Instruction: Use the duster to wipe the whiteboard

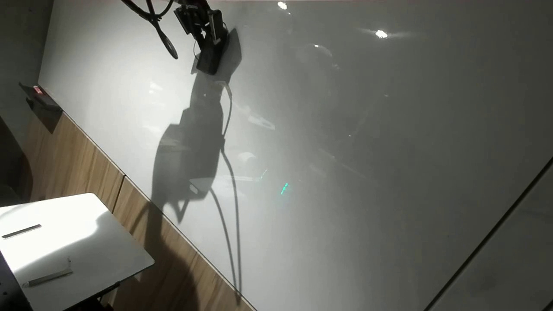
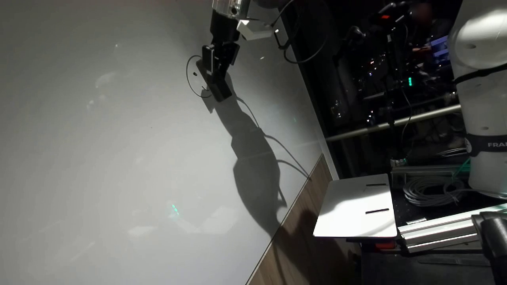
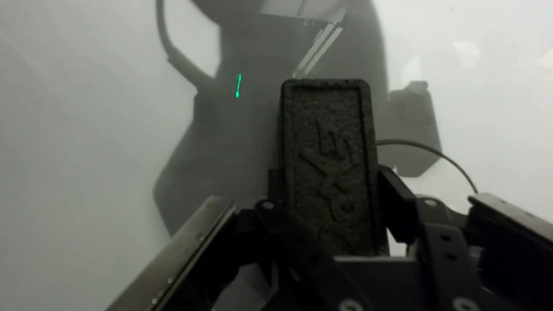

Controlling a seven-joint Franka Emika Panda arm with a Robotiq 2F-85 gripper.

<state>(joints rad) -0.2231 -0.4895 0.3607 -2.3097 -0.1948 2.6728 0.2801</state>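
The whiteboard (image 1: 345, 151) is a large glossy white-grey panel that fills most of both exterior views (image 2: 119, 158). My gripper (image 1: 210, 36) is near the board's top edge, and it also shows in an exterior view (image 2: 217, 67). It is shut on the duster (image 3: 330, 151), a dark grey block with grooved marks on its face. The duster also shows in both exterior views (image 1: 209, 60) (image 2: 220, 92), at or very close to the board; contact is not certain. A drawn face outline (image 2: 187, 79) curves around the duster, partly hidden by it; its arc shows in the wrist view (image 3: 432, 149).
A small white tabletop (image 1: 86, 246) with two dark slots stands below the board, also seen in an exterior view (image 2: 348, 221). Wood panelling (image 1: 86, 151) runs under the board. A dark ledge (image 1: 47, 100) holds a red item. The robot's white body (image 2: 485, 118) stands beside coiled cable (image 2: 425, 194).
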